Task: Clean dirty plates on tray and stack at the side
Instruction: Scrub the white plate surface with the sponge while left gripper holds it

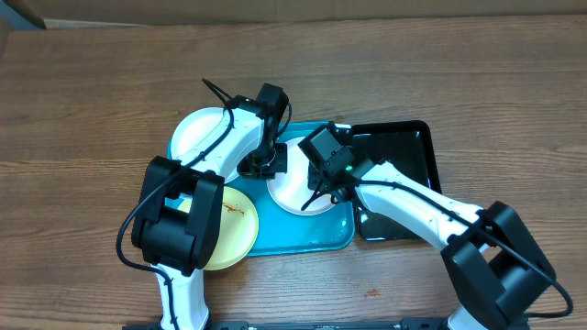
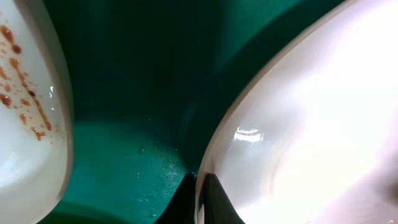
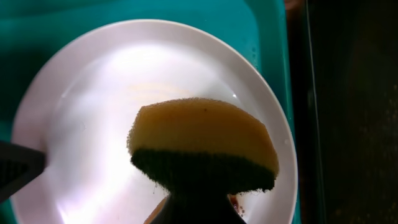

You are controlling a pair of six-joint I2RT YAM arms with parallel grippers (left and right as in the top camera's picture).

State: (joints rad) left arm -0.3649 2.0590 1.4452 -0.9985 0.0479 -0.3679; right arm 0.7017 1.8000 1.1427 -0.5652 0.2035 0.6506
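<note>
While my left pincer (image 1: 265, 168) clamps the white plate (image 3: 93, 124) steady on the tray (image 1: 303, 240), my right pincer (image 1: 323, 192) grips the sponge (image 3: 205, 140) to scrub it.

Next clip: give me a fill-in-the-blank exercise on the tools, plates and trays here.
1. The right tool holds a yellow-and-green ____ above the middle white round plate.
2. The left tool grips that plate's ____.
3. Counting the pale yellow round plate and the rear white round plate, ____ plates show overhead.
4. The smaller glossy black tray lies ____ of the turquoise rectangular plastic tray.
Missing words: sponge, rim, three, right.
</note>
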